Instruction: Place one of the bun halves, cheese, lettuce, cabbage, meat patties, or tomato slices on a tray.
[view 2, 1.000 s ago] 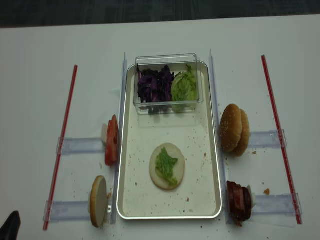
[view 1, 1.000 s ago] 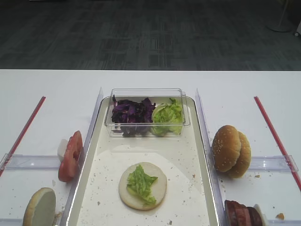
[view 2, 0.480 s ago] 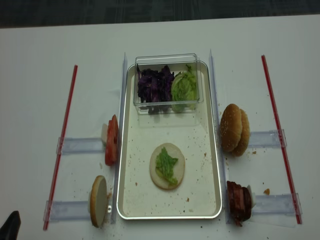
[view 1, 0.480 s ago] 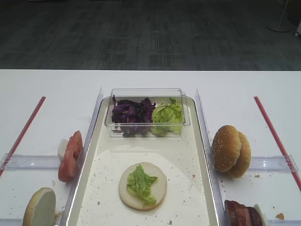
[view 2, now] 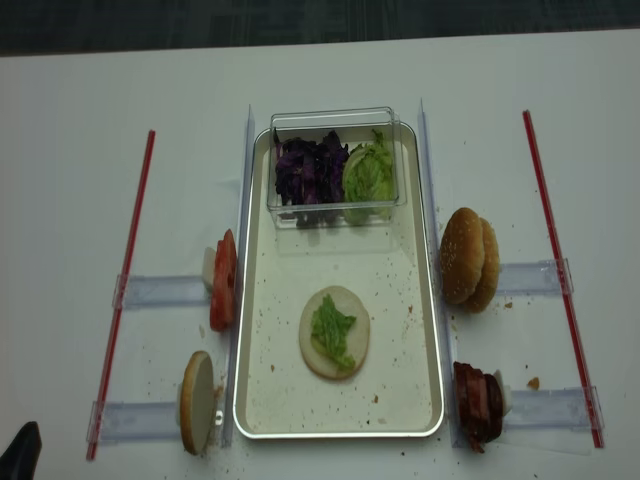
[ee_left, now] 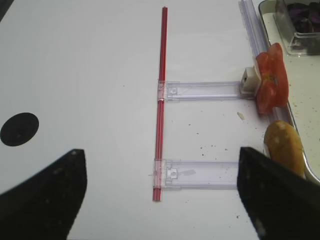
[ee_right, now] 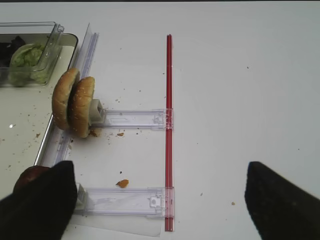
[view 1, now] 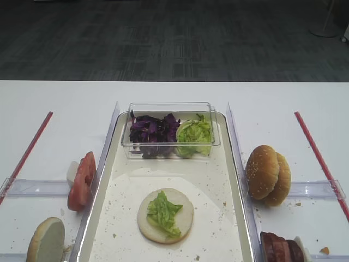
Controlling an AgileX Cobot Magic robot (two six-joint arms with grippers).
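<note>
Presently, the scene was set down as follows, left to right.

Left gripper (ee_left: 160, 200): seen from the left wrist view only as two dark fingers at the lower corners; its jaws were spread wide, nothing was held between them, and bare tabletop (ee_left: 90, 75) lay beneath.
Left racks: the tomato slices (view 2: 223, 279) were stood on edge just outside the tray's left rim; one of the bun halves (view 2: 197, 402), cut face showing, was stood on the rack nearer the camera.
Tray (view 2: 395, 300): a bun half (view 2: 334, 332) was laid flat on it, cut face up, with a leaf of lettuce (view 2: 332, 328) resting on top.
Tub (view 2: 335, 165): a clear plastic tub was set across the far end of the tray; the cabbage (view 2: 308, 168) was held in its left part, more green leaves (view 2: 369, 171) in its right.
Right racks: two sesame bun halves (view 2: 470, 257) were stood together beside the right rim; the meat patties (view 2: 478, 403) were stacked on edge on the nearer rack.
Right gripper (ee_right: 160, 200): its jaws were held fully apart and empty, above the tabletop near the patty rack.
Cheese: none could be made out.
Progress: a base and one leaf were judged already placed; cabbage, patty, tomato and a top bun were judged left to go.
Change from earlier frames: no item was found to have shifted, and neither arm had been brought over the tray.
</note>
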